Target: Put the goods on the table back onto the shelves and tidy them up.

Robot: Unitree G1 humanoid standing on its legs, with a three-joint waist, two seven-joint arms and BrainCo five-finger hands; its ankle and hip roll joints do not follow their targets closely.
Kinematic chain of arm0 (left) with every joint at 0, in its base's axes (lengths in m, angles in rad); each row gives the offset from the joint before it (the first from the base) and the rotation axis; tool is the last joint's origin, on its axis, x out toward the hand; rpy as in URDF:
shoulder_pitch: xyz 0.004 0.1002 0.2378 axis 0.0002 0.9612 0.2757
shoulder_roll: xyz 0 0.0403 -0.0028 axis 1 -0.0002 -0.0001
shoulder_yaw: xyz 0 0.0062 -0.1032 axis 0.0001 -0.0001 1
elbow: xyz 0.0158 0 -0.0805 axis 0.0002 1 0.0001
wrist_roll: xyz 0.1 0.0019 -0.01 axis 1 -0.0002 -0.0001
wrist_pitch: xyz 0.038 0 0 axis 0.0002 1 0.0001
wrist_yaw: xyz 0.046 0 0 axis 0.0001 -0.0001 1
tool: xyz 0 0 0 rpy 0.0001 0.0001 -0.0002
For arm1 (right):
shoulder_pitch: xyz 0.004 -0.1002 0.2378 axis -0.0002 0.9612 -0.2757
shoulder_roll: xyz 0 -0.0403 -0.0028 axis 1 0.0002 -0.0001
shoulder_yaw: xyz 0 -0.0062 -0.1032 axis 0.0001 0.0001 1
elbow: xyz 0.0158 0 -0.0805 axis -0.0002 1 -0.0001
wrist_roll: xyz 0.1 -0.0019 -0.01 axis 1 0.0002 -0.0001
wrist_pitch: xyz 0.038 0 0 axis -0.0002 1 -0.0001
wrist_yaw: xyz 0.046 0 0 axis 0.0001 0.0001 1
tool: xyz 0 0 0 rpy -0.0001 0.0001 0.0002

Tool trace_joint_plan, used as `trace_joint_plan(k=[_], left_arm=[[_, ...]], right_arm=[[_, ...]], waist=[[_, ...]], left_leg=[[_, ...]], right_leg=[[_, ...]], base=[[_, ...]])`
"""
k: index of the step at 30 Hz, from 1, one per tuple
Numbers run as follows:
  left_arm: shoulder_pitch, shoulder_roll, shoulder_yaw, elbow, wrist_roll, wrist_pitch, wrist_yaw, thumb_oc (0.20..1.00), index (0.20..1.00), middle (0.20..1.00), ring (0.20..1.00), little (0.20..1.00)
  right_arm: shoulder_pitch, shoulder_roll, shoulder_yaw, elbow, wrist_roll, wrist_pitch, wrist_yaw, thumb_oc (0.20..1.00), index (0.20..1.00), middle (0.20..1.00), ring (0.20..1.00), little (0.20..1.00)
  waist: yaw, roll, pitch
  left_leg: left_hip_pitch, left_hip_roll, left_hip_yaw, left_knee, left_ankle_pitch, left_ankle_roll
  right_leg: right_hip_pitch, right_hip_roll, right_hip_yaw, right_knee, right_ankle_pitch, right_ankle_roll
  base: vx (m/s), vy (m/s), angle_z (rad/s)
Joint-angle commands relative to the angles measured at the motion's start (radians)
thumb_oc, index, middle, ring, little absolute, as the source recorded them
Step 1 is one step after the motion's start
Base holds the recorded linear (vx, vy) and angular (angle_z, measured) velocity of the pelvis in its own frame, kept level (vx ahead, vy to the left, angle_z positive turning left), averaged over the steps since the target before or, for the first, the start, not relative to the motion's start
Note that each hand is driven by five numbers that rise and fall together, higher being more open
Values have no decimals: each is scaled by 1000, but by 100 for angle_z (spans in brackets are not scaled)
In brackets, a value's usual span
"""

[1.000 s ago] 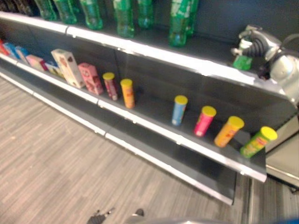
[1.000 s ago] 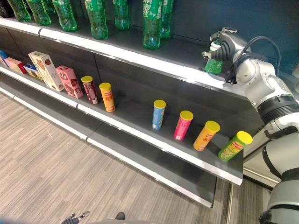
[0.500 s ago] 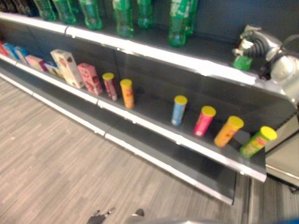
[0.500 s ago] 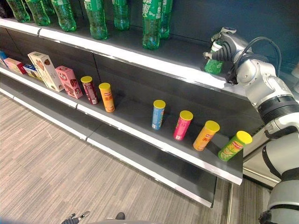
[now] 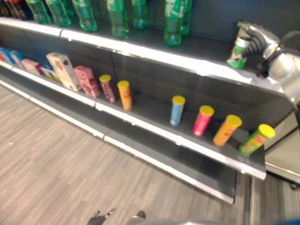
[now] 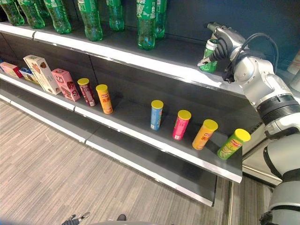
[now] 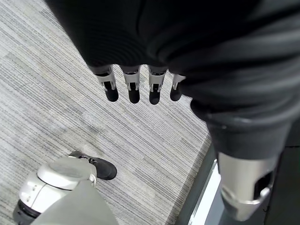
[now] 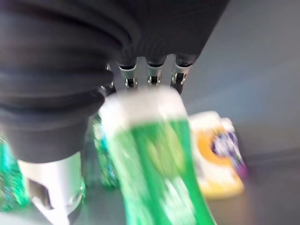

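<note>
My right hand is up at the right end of the top shelf, open beside a green can with a white top. The can stands slightly tilted near the shelf's front edge. Seen from the right wrist, the can is close in front of the fingers, with the thumb beside it. My left hand hangs over the grey floor, fingers straight and holding nothing.
Green bottles stand along the top shelf. The middle shelf carries blue, pink, orange and green tubes, two more tubes and boxes further left. A yellow and white packet lies behind the can.
The camera has shifted a little. My right hand has opened on the top shelf, so more of the green can now shows in front of it.
</note>
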Motion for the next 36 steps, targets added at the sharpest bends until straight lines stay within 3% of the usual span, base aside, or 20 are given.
trace_joint_plan(k=[1, 5, 6, 8, 11, 12, 13, 14, 15, 19, 21, 25, 27, 28, 33, 36], left_arm=[[-55, 51, -23, 48, 7, -9, 14, 1000, 1000, 1000, 1000, 1000], [-50, 41, -5, 54, 13, -6, 24, 1000, 1000, 1000, 1000, 1000], [-47, 27, 17, 57, 22, -3, 30, 1000, 1000, 1000, 1000, 1000], [-45, 8, 41, 62, 31, 2, 33, 1000, 1000, 1000, 1000, 1000], [-50, 3, 48, 62, 45, 8, 30, 1000, 1000, 1000, 1000, 1000], [-55, -3, 41, 49, 57, 10, 25, 1000, 1000, 1000, 1000, 1000], [-53, 2, 39, 48, 57, 10, 24, 1000, 1000, 1000, 1000, 1000], [-59, -1, 38, 38, 68, 9, 20, 1000, 1000, 1000, 1000, 1000], [-76, 2, 22, 5, 85, 8, 14, 1000, 1000, 1000, 1000, 1000], [-88, 11, -5, -73, 108, -2, 3, 1000, 1000, 1000, 1000, 1000], [-96, 17, -27, -109, 122, -5, -2, 1000, 1000, 1000, 1000, 1000], [-120, 36, -60, -197, 140, -4, -18, 1000, 1000, 1000, 1000, 1000], [-117, 46, -71, -242, 126, -5, -23, 1000, 1000, 1000, 1000, 1000], [-116, 46, -71, -243, 126, -5, -23, 1000, 1000, 1000, 1000, 1000], [-105, 46, -69, -232, 110, 0, -26, 1000, 1000, 1000, 1000, 1000], [-103, 28, -58, -203, 115, 5, -28, 1000, 1000, 1000, 1000, 1000]], right_arm=[[-139, -55, -19, -39, 37, -9, -97, 1000, 1000, 1000, 1000, 1000], [-53, -90, -160, -209, 50, -22, -158, 1000, 1000, 1000, 1000, 1000], [84, -94, -325, -377, 44, -42, -198, 1000, 1000, 1000, 1000, 1000], [199, -83, -444, -496, 39, -61, -217, 1000, 1000, 1000, 1000, 1000], [436, 15, -648, -694, 96, -86, -195, 1000, 1000, 1000, 1000, 1000], [537, 112, -702, -799, 152, -114, -158, 1000, 1000, 1000, 1000, 1000], [552, 116, -714, -810, 151, -110, -155, 1000, 1000, 1000, 1000, 1000], [592, 154, -720, -842, 170, -118, -137, 1000, 1000, 1000, 1000, 1000], [670, 237, -734, -913, 205, -136, -102, 1000, 1000, 1000, 1000, 1000], [722, 338, -685, -975, 238, -136, -46, 1000, 1000, 1000, 1000, 1000], [737, 377, -644, -976, 263, -138, -25, 1000, 1000, 1000, 1000, 1000], [750, 362, -584, -973, 233, -122, 12, 1000, 1000, 1000, 1000, 1000], [712, 365, -550, -948, 236, -115, 15, 1000, 1000, 1000, 1000, 1000], [711, 365, -549, -946, 237, -116, 15, 1000, 1000, 1000, 1000, 1000], [645, 408, -527, -892, 322, -111, 7, 1000, 1000, 1000, 1000, 1000], [624, 399, -538, -857, 391, -99, -5, 1000, 1000, 1000, 1000, 1000]], waist=[[11, -56, 0], [-4, -53, 0], [-17, -49, 1], [-34, -40, 3], [-54, -46, 2], [-79, -38, 12], [-72, -43, 10], [-89, -39, 17], [-123, -41, 32], [-156, -41, 57], [-165, -29, 77], [-165, -9, 87], [-135, -7, 66], [-135, -8, 67], [-62, -49, 24], [-44, -70, 8]], left_leg=[[44, 6, 107, 2, -82, -42], [53, 6, 117, 2, -93, -34], [63, 4, 125, 2, -103, -22], [73, 0, 134, 2, -111, -11], [85, -17, 158, 2, -126, 9], [89, -28, 178, 2, -132, 22], [91, -28, 182, 2, -133, 23], [93, -36, 190, 2, -138, 30], [95, -51, 226, 2, -144, 41], [96, -64, 299, 2, -149, 59], [99, -54, 346, 2, -146, 65], [81, -25, 454, 2, -118, 76], [69, -16, 520, 3, -126, 83], [70, -17, 521, 3, -127, 83], [34, -7, 654, 29, -110, 80], [25, 14, 694, 46, -95, 64]], right_leg=[[53, -56, 41, 14, -42, 62], [46, -55, 60, 16, -41, 63], [35, -54, 87, 19, -38, 66], [21, -57, 110, 26, -34, 70], [-10, -68, 158, 46, -18, 80], [-35, -79, 184, 59, 1, 90], [-36, -79, 189, 61, 1, 91], [-51, -83, 204, 68, 18, 96], [-92, -92, 255, 75, 75, 113], [-160, -88, 330, 77, 138, 136], [-193, -88, 295, 104, 124, 127], [-149, -121, 117, 240, 7, 78], [-87, -156, 8, 342, -59, 72], [-86, -157, 9, 344, -61, 72], [54, -201, -187, 304, -28, 94], [82, -163, -189, 200, -41, 96]], base=[[-5, 34, -6], [-9, 57, -12], [-12, 94, -23], [-37, 136, -35], [-25, 181, -43], [-53, 189, -50], [-68, 195, -73], [-108, 192, -87], [-166, 253, -68], [-120, 142, -103], [-191, 120, -86], [-200, 106, -105], [-131, 77, -91], [-87, 33, -90], [-126, -60, -74], [-105, -163, -98]])
